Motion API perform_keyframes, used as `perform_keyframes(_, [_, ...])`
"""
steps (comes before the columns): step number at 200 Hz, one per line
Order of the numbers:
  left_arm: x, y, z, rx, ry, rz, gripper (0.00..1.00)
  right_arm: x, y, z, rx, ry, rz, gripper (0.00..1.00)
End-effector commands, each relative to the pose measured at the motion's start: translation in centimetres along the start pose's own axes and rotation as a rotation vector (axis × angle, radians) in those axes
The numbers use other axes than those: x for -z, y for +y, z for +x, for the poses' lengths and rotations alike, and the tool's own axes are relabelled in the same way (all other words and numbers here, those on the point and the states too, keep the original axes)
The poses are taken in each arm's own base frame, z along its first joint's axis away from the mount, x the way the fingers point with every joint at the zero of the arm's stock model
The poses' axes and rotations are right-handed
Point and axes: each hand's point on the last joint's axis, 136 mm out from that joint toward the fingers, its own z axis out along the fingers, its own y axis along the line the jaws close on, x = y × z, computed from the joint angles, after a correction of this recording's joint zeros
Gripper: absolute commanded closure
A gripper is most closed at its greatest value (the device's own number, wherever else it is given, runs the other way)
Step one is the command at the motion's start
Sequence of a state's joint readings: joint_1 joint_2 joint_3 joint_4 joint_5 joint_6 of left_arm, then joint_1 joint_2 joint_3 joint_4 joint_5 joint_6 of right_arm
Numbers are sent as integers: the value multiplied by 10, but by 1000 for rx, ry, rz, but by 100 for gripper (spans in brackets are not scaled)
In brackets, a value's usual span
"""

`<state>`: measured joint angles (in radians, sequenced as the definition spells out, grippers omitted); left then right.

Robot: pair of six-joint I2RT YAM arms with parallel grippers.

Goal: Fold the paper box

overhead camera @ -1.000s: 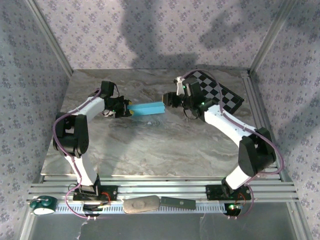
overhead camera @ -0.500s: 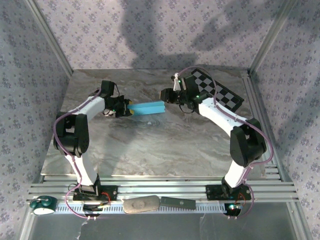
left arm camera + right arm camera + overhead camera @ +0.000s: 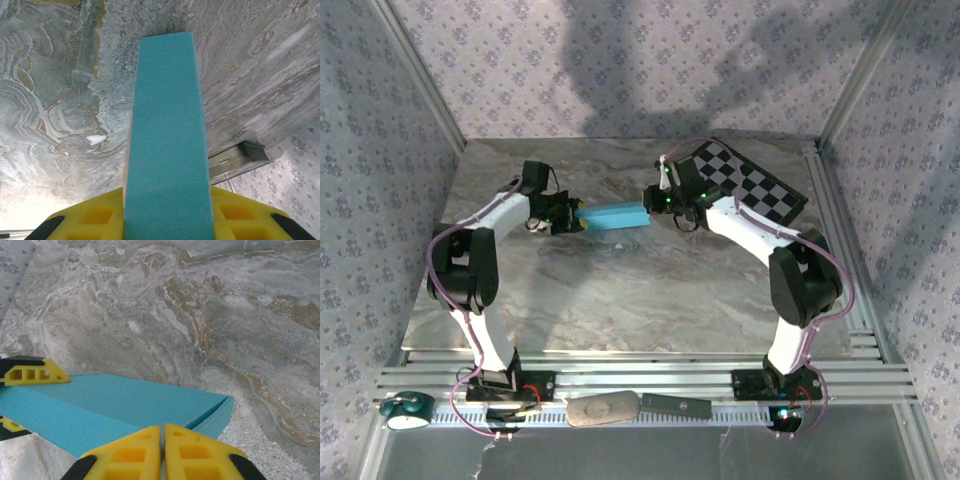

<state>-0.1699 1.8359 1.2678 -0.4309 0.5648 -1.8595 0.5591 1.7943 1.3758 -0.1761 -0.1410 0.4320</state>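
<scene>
One turquoise paper box: left gripper pinches one end; right gripper, pressed together, beside the other.

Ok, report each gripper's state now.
Left gripper: closed on one end of the paper box.
Right gripper: shut, fingertips together, nothing between them.

I see the box turquoise, on a desk marbled grey with brown veins. The checkerboard is black and white. My right tool is yellow; walls pale lilac, small floral print.
</scene>
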Motion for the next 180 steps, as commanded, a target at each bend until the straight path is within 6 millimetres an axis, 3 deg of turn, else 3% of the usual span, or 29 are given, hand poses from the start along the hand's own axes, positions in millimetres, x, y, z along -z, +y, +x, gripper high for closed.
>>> perform_keyframes(1, [-13, 22, -22, 76, -60, -94, 100, -9, -4, 7, 97, -31, 52, 92])
perform_keyframes(45, [-16, 23, -26, 78, -59, -113, 100, -20, -6, 17, 185, -105, 51, 99])
perform_keyframes(60, [-16, 23, -27, 81, -59, -114, 100, -19, -4, 12, 182, -135, 33, 99])
perform_keyframes(65, [-16, 23, -28, 80, -58, -113, 100, -22, -10, 25, 175, -111, 38, 99])
perform_keyframes(126, [-15, 20, -28, 81, -55, -107, 100, -28, -5, 38, 168, -128, 1, 100])
perform_keyframes(180, [-16, 21, -34, 88, -51, -123, 100, -35, -2, 51, 279, -268, -15, 100])
